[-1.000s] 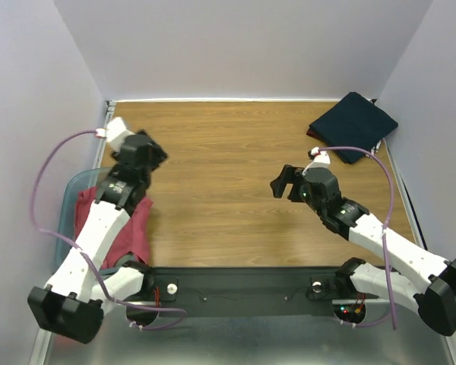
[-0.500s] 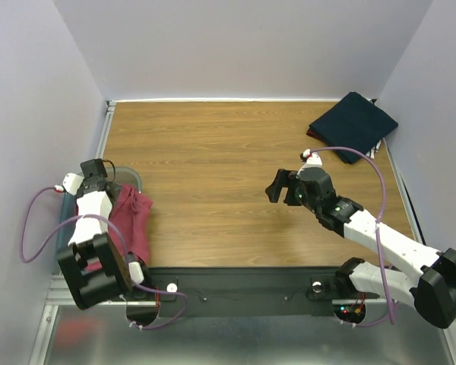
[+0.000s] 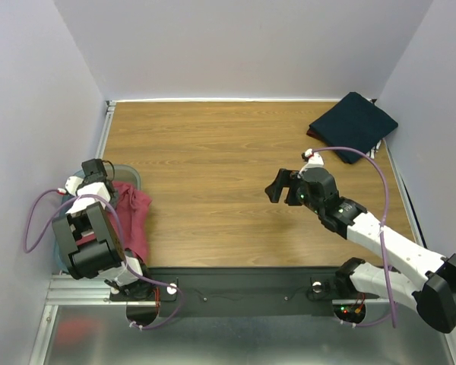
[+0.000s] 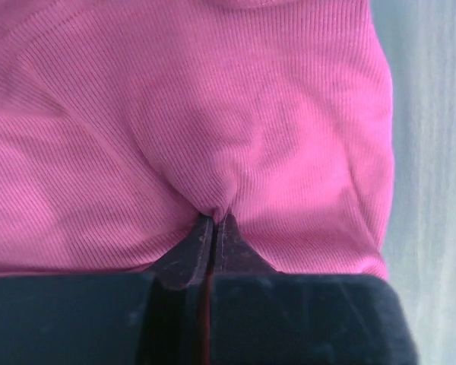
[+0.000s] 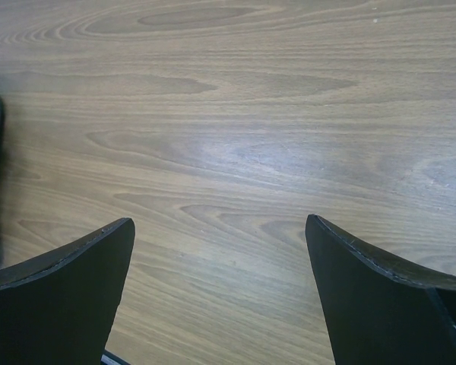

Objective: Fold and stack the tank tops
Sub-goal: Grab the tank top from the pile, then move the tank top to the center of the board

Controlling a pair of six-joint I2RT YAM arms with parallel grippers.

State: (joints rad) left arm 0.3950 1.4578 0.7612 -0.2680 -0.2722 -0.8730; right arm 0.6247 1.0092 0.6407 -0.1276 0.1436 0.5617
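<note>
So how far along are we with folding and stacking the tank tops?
Done: the navy tank top lies folded at the far right corner. In hand: the left gripper is pinching the red tank top, bunched in the teal bin at the left edge; the right gripper hangs open over the table. Left: lift the red one out, fold it, stack it.

The red tank top is finely ribbed matt cloth; the table is smooth, faintly glossy wood grain.
</note>
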